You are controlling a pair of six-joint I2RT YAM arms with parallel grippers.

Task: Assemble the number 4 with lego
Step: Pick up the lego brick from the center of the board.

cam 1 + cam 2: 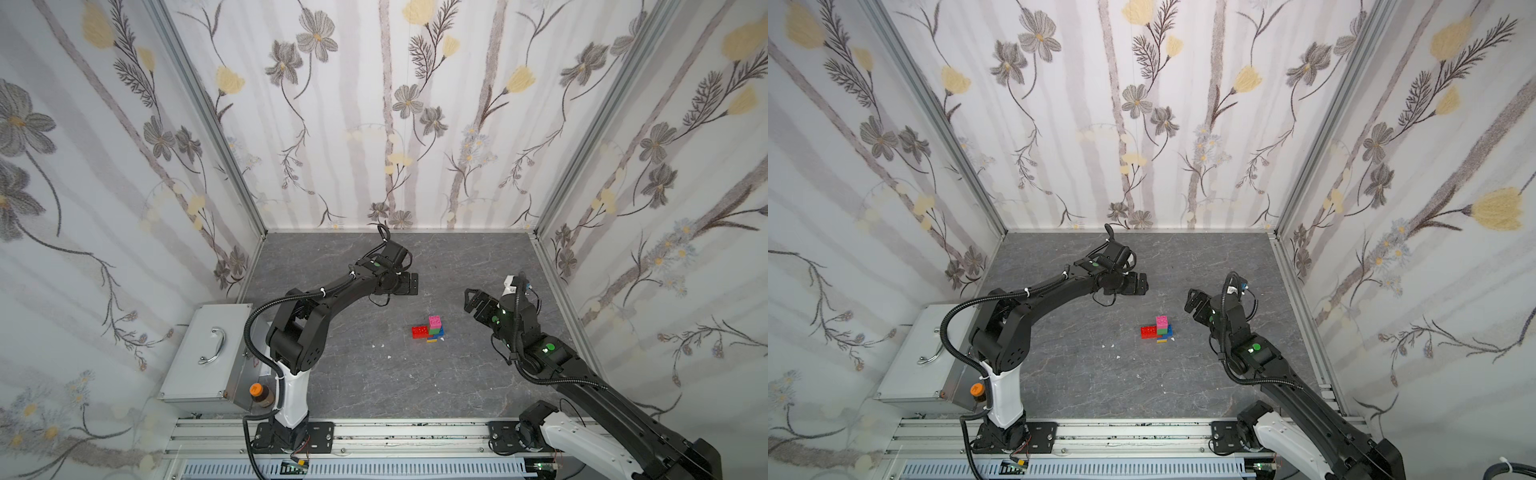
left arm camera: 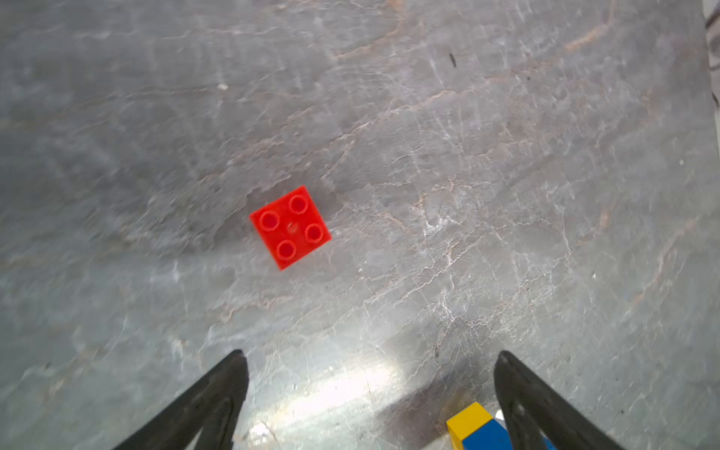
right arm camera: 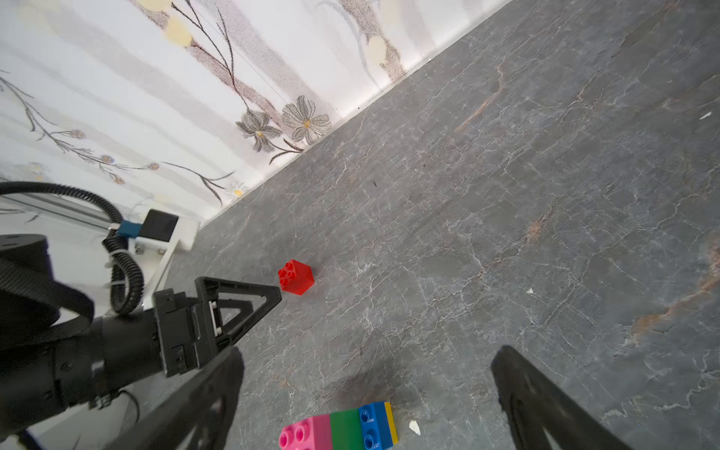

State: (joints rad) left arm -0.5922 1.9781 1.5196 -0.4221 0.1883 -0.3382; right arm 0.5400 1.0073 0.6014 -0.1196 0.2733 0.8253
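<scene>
The number 4 (image 1: 434, 329) (image 1: 1163, 328) stands mid-table as a column, pink on top, then green, blue and yellow, with a red brick (image 1: 419, 331) jutting from its left side. The right wrist view shows part of the column (image 3: 343, 426); its yellow foot (image 2: 467, 420) shows in the left wrist view. A small red lego brick (image 2: 290, 228) (image 3: 296, 276) lies alone, studs up, hidden under the left arm in both top views. My left gripper (image 1: 413, 284) (image 2: 370, 352) hovers open and empty near it. My right gripper (image 1: 471, 301) (image 3: 368, 350) is open and empty, right of the column.
A metal box with a handle (image 1: 208, 353) stands at the front left, with an orange-capped jar (image 1: 257, 392) beside it. An aluminium rail (image 1: 395, 436) runs along the front. Papered walls close in the other three sides. Small white specks (image 1: 388, 357) lie on the grey table.
</scene>
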